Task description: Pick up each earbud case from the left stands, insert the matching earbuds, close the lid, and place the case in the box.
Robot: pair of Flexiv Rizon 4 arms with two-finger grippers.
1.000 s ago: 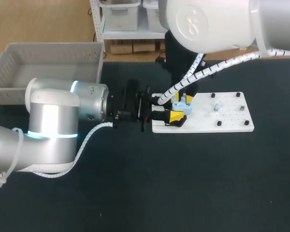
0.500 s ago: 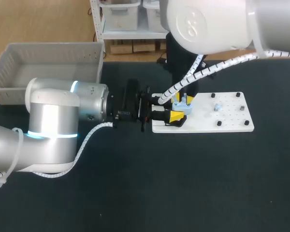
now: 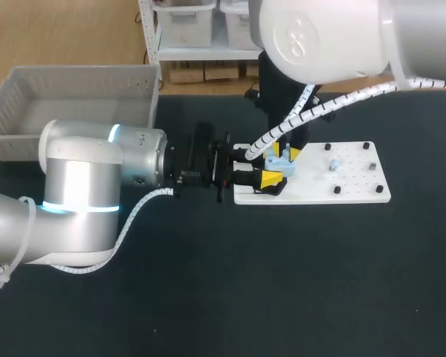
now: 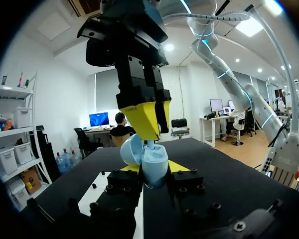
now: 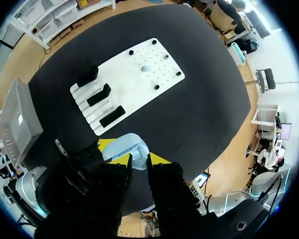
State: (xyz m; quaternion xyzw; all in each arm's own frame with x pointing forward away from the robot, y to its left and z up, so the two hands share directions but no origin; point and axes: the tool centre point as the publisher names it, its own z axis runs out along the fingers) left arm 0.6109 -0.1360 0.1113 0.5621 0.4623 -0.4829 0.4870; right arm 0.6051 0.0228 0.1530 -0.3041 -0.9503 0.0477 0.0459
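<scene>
Head view, read from the left: grey box well behind the left gripper, set out to receive finished cases. Next, the left arm laid low across the table, fingers clamped from two sides on the pale blue earbud case, lid swung open and mouth turned up. Held so, presumably, to offer a steady, open socket to whatever comes down from above.

Directly over the case, the right gripper, pointing straight down, fingers drawn together on a small earbud (best seen from the left wrist, just above the case's open shell). Vertical approach chosen, by the look of it, to drop the bud squarely into its well. Judged step: seating the earbud, lid not yet closed.

Beyond both grippers, to the right, a white board carrying black pegs and one more small pale piece, likely an earbud awaiting its turn. From the right wrist, three black stands ahead of the fingers at the board's near end. Risk: bud slightly off its well, then jammed or knocked loose on release.
</scene>
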